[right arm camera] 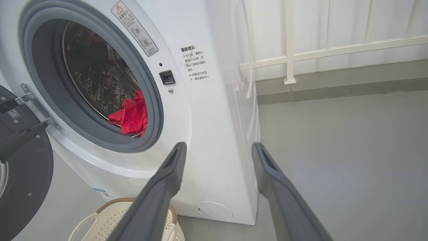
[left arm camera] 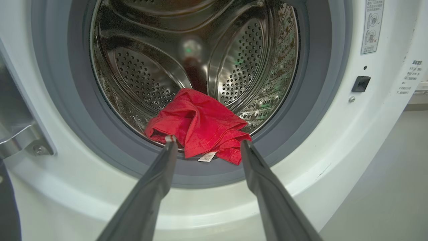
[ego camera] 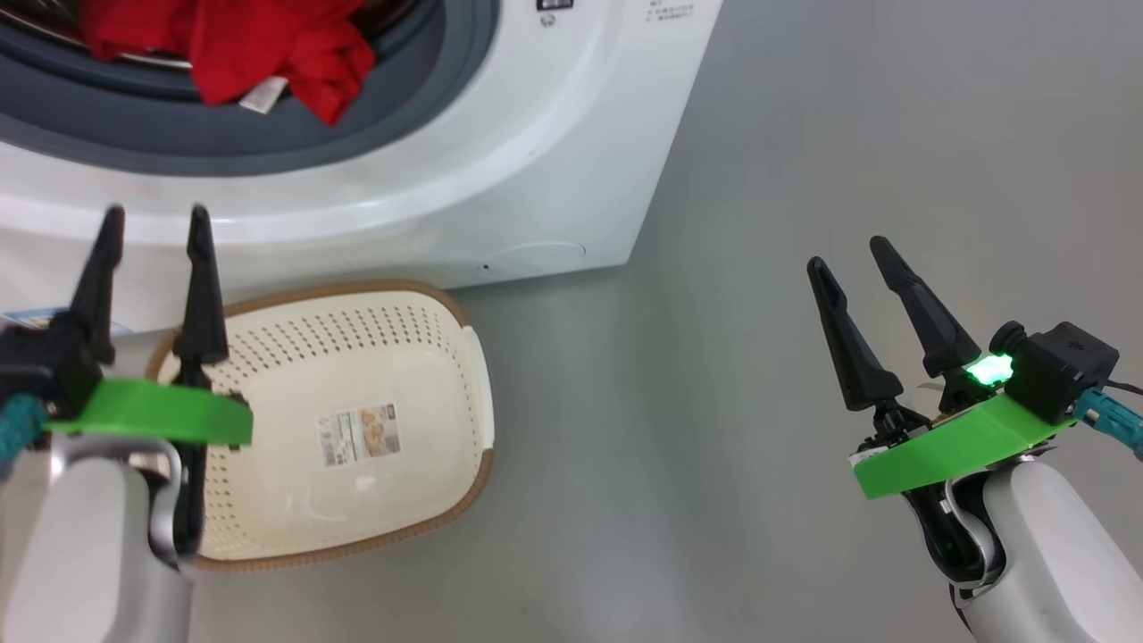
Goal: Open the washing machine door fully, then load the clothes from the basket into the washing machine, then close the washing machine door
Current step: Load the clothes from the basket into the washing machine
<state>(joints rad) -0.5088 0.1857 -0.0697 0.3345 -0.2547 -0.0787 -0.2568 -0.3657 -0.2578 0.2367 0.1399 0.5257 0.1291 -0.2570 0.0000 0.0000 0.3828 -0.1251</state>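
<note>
Grey floor (ego camera: 804,134) broad beside washing machine (ego camera: 554,179), clothes (ego camera: 268,45) across its gasket (ego camera: 446,62) edge, both jaws wide apart, empty.

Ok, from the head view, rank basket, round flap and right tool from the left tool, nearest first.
1. Basket, just below the left tool.
2. Flap, low on the machine, further right.
3. Right tool, far right.

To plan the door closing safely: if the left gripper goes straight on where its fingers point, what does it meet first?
Probably the clothes, the red bundle at the drum's front lip, hanging over the gasket: it sits straight ahead between the open left gripper's fingers. Depth is unclear.
</note>
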